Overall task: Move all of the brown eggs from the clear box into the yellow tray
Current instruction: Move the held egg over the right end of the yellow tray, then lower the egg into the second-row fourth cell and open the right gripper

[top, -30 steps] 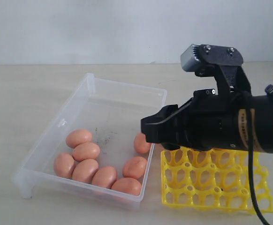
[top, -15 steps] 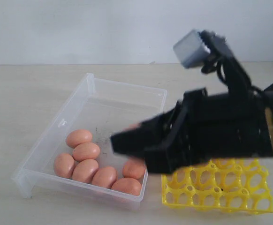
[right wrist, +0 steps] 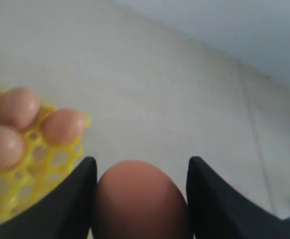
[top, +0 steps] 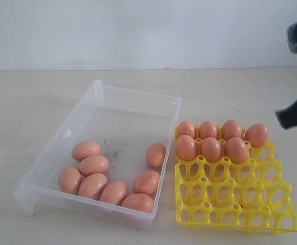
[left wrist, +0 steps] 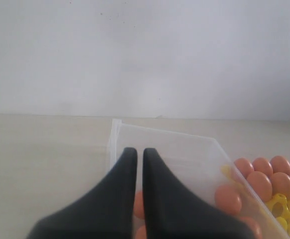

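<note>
Several brown eggs [top: 93,185] lie in the near part of the clear box [top: 138,93]. To its right the yellow tray [top: 230,204] holds several more eggs [top: 211,148] in its far two rows. My right gripper [right wrist: 142,160] is shut on one brown egg [right wrist: 137,199], up in the air to the right of the tray [right wrist: 35,169]. In the exterior view only a dark part of that arm [top: 296,112] shows at the right edge. My left gripper [left wrist: 138,151] is shut and empty, held level in the air on the near side of the clear box [left wrist: 185,149]; it is out of the exterior view.
Box and tray rest on a pale tabletop [top: 26,102] before a white wall. The near two rows of tray cups [top: 240,217] hold nothing. Faint dark specks [top: 113,147] mark the box floor.
My right arm, which stood in front of the box and tray, has swung away to the right edge, uncovering the tray's eggs. The eggs in the box lie as before.
</note>
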Controlling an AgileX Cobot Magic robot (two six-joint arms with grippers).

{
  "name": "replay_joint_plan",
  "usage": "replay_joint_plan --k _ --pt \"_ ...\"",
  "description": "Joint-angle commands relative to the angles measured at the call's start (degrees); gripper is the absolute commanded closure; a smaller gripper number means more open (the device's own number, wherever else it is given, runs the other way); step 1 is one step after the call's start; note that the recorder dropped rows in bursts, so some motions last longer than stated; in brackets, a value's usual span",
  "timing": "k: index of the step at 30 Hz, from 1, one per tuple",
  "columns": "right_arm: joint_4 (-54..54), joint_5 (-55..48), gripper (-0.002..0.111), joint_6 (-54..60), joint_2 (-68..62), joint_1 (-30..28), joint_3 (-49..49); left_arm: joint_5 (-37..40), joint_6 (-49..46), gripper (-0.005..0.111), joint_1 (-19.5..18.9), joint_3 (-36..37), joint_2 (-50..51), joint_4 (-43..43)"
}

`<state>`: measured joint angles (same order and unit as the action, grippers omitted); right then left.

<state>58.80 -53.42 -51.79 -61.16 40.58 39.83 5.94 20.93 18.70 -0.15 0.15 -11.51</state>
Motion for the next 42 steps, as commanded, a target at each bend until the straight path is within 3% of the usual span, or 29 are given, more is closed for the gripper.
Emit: replay_joint_plan --k 1,3,5,9,10,16,21,29,36,39,42 --pt "-12.02 16.37 0.109 7.10 0.57 -0.04 -3.69 -0.17 0.47 0.103 0.45 0.15 -0.15 0.13" --pt "-7.76 29.87 0.109 0.59 0.57 -0.04 -7.63 -0.17 0.47 0.103 0.45 0.15 -0.15 0.13" --pt "6.86 36.39 0.109 -14.18 0.57 -0.04 -10.59 -0.17 0.47 0.103 0.45 0.15 -0.15 0.13" --pt "39.47 25.48 0.109 -59.86 0.57 -0.04 -15.88 -0.17 0.47 0.103 0.45 0.15 -0.15 0.13" --pt "41.14 22.64 0.109 -68.04 0.57 -0.04 -17.35 -0.17 0.47 0.103 0.45 0.15 -0.15 0.13" --pt "41.14 13.32 0.109 -68.16 0.45 -0.04 -21.13 -0.29 0.47 0.103 0.45 0.15 -0.15 0.13" --pt "41.14 17.82 0.109 -68.16 0.45 -0.04 -20.89 -0.29 0.47 0.103 0.45 0.15 -0.15 0.13" --pt "34.87 30.54 0.109 -63.36 0.45 -0.04 -20.26 -0.29 0.47 0.103 0.45 0.15 -0.15 0.13" --pt "0.22 45.20 0.109 -26.90 0.45 -0.04 -12.05 -0.16 0.47 0.103 0.45 0.15 -0.15 0.13" --pt "-11.52 35.80 0.109 -11.38 0.45 -0.04 -6.97 -0.16 0.47 0.103 0.45 0.15 -0.15 0.13" --pt "-19.87 11.10 0.109 7.60 0.45 -0.04 0.32 -0.16 0.47 0.103 0.45 0.15 -0.15 0.13"
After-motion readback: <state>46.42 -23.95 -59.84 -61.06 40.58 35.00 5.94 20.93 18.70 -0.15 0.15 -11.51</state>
